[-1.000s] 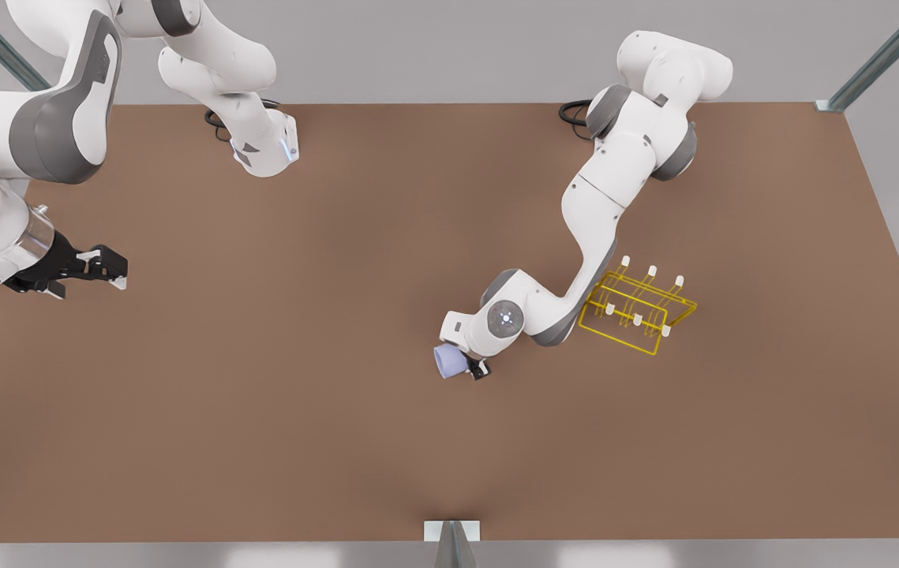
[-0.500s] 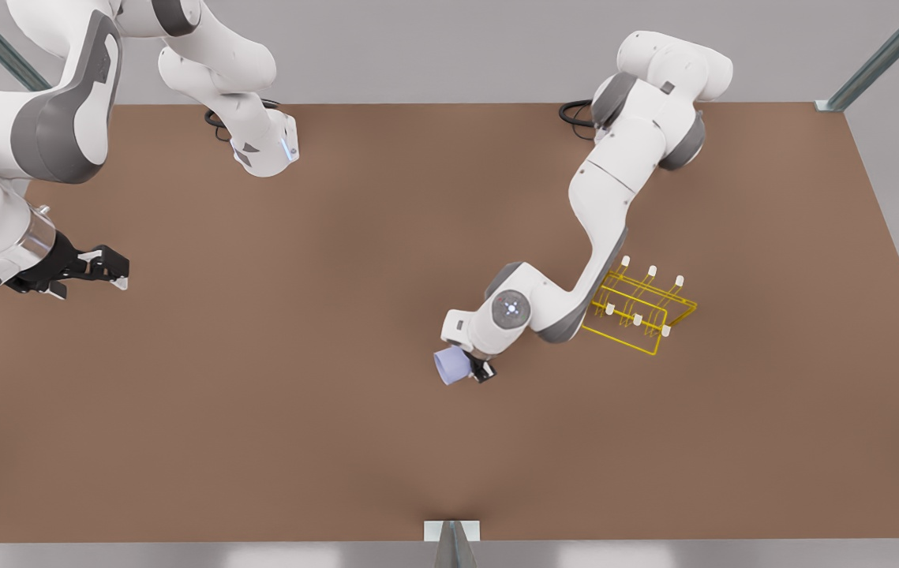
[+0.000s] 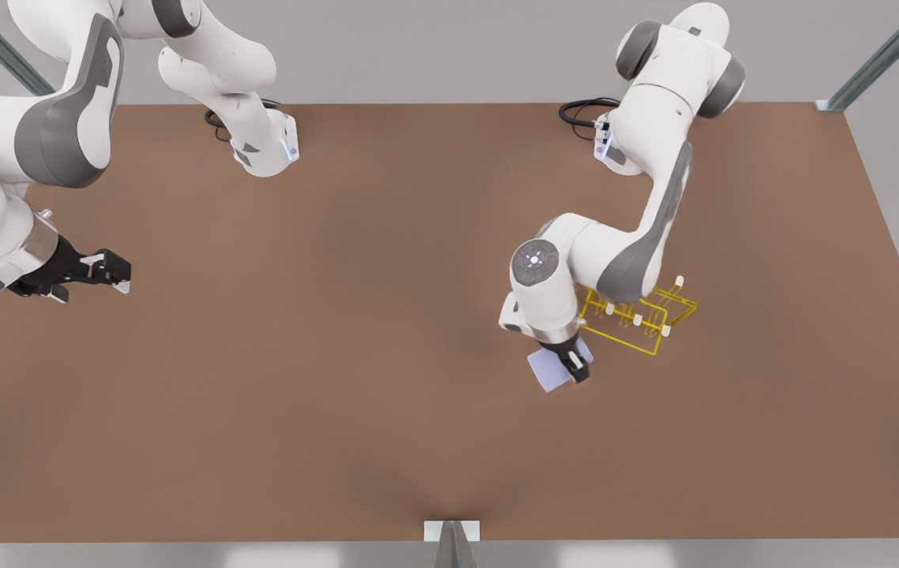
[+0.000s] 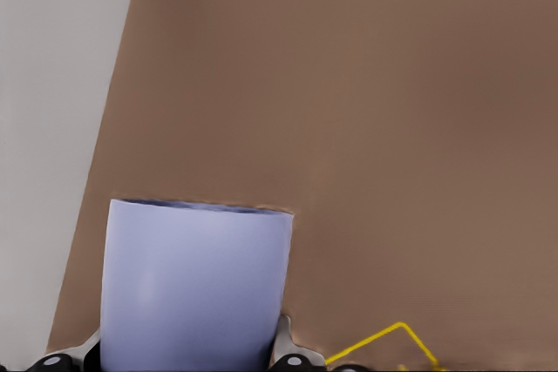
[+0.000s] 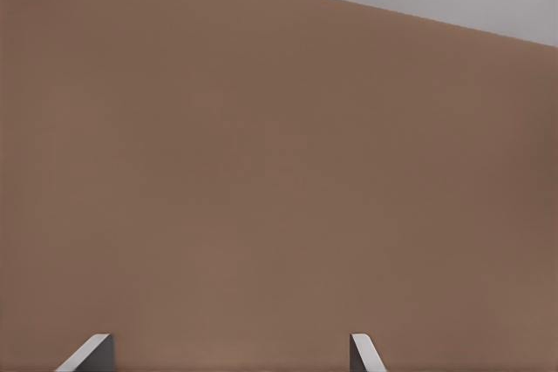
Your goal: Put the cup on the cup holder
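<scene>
since a second ago the arm on the front view's right is swinging the small matte lavender-blue tapered cup [image 3: 553,369] toward the bright yellow thin-wire cup holder [image 3: 638,314]. going left to right: the right tool [image 3: 106,272] is waiting, fingers spread on nothing, over the brown table [image 3: 323,394]; the left tool [image 3: 573,364] is clamping the cup just beside the rack's near edge. to do this well, it should be lining the cup's mouth over one white-tipped peg, then lowering gently. counted: one cup, one rack, two arms.
</scene>
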`<state>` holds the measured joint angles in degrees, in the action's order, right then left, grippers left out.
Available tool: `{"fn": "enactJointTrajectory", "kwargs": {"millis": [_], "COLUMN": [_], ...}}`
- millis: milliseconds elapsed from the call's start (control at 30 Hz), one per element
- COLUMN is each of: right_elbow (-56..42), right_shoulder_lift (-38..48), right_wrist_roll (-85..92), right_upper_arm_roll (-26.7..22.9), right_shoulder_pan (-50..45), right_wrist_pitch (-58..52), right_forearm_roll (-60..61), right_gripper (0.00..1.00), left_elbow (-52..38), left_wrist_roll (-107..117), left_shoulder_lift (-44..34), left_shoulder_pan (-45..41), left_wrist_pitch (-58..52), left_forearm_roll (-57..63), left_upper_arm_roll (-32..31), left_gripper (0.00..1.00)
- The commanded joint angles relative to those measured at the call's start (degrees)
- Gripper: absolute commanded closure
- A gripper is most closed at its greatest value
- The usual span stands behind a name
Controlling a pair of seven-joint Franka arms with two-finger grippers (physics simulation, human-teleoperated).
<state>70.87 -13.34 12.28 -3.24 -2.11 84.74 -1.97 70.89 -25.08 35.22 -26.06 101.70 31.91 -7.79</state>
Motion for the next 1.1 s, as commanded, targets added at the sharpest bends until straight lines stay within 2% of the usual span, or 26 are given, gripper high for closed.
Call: {"fn": "enactJointTrajectory", "kwargs": {"millis": [0,133,300,433,667,1067], "right_elbow": [-0.03,-0.03,-0.03,-0.03,-0.03,-0.03], "right_shoulder_lift": [0.07,0.07,0.07,0.07,0.07,-0.02], "right_wrist_roll": [-0.06,-0.06,-0.06,-0.06,-0.06,-0.06], "right_upper_arm_roll": [-0.01,-0.01,-0.01,-0.01,-0.01,-0.01], "right_shoulder_pan": [0.00,0.00,0.00,0.00,0.00,0.09], "right_wrist_pitch": [0.25,0.25,0.16,0.25,0.34,0.43], "right_forearm_roll": [0.04,0.04,0.04,0.12,0.39,0.92], "right_gripper": [0.00,0.00,0.00,0.00,0.00,0.00], "left_elbow": [-0.05,0.12,1.00,2.93,2.94,2.76], "left_wrist_roll": [-5.23,-22.11,-35.65,-35.12,-33.63,-22.38], "left_shoulder_lift": [-0.77,-1.39,0.11,2.39,5.56,12.76], "left_shoulder_pan": [-1.45,-3.12,-4.53,-8.22,-9.80,-9.01], "left_wrist_pitch": [-20.56,-36.13,-44.48,-50.37,-53.18,-50.02], "left_forearm_roll": [13.60,21.70,26.36,29.70,30.41,27.42], "left_upper_arm_roll": [-0.12,-0.12,-0.12,0.15,0.32,0.68], "left_gripper": [0.32,0.32,0.31,0.28,0.28,0.29]}}
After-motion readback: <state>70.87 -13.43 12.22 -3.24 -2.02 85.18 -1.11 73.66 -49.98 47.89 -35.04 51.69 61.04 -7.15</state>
